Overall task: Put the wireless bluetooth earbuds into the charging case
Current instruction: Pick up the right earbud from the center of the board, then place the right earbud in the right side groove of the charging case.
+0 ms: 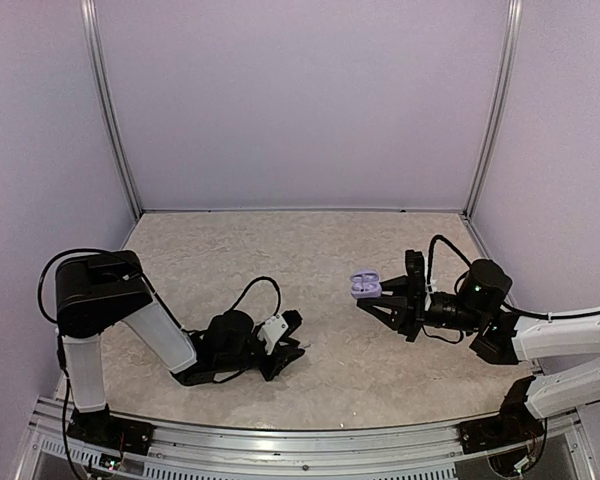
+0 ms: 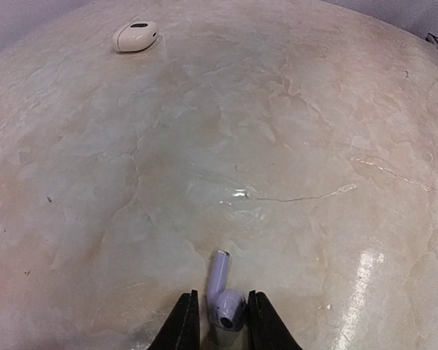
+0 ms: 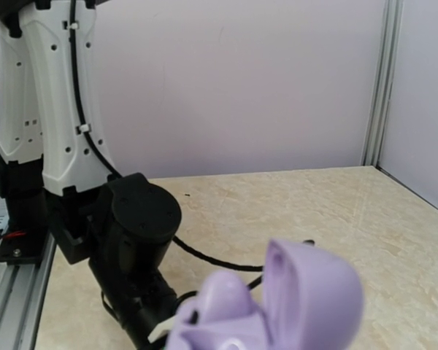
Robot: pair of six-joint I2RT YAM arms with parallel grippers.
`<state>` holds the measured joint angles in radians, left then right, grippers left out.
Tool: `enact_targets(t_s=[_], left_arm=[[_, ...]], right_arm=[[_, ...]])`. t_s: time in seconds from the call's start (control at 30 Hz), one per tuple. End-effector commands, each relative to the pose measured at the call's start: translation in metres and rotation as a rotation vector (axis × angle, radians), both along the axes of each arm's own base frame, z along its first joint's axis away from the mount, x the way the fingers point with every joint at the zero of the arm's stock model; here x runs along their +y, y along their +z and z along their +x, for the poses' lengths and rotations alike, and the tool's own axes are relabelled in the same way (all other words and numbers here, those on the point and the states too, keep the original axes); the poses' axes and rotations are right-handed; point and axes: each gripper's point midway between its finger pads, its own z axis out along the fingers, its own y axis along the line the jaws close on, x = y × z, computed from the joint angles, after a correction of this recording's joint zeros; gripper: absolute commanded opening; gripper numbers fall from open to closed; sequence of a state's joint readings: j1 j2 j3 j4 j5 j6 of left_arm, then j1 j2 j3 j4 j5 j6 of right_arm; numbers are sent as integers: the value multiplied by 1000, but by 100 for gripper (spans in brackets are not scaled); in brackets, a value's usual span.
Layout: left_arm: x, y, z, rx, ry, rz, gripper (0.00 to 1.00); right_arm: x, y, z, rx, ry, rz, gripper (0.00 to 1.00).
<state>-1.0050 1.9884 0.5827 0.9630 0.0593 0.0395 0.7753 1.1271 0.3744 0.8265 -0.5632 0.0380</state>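
**Two hands, one lilac bud, one open case**

At the lower left of the top view, the left arm reaches low across the desk. Its left hand is down near the surface, just below centre. In the left wrist view a white oval case lies at the upper left, with a dark oval mark on it that is too small to read. At the bottom centre a lilac earbud lies on the desk, stem pointing away, between the fingertips. These stand narrowly apart on either side of it, and I cannot tell whether they press it. Right of centre in the top view, the right hand is closed on the lilac charging case, whose lid is open. The right wrist view shows that case blurred at the bottom right.
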Motion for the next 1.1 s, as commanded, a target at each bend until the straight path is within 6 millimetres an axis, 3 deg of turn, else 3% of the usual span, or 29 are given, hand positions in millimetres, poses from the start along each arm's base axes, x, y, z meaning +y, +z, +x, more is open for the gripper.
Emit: enact_targets(t_s=[0.0, 0.23, 0.5, 0.7, 0.9, 1.07], left_arm=[[1, -15, -1, -2, -13, 70, 24], [5, -11, -2, -11, -16, 100, 16], [4, 20, -15, -29, -42, 139, 14], [11, 67, -26, -85, -38, 190, 13], [10, 136, -56, -147, -89, 179, 13], [4, 180, -79, -144, -148, 164, 13]], right_arm=[[-4, 0, 2, -10, -17, 0, 1], [-4, -3, 2, -8, -19, -5, 1], [-3, -10, 3, -2, -20, -29, 1], [2, -18, -2, -32, 33, -70, 1], [8, -27, -12, -81, 97, -103, 0], [18, -39, -15, -126, 109, -170, 0]])
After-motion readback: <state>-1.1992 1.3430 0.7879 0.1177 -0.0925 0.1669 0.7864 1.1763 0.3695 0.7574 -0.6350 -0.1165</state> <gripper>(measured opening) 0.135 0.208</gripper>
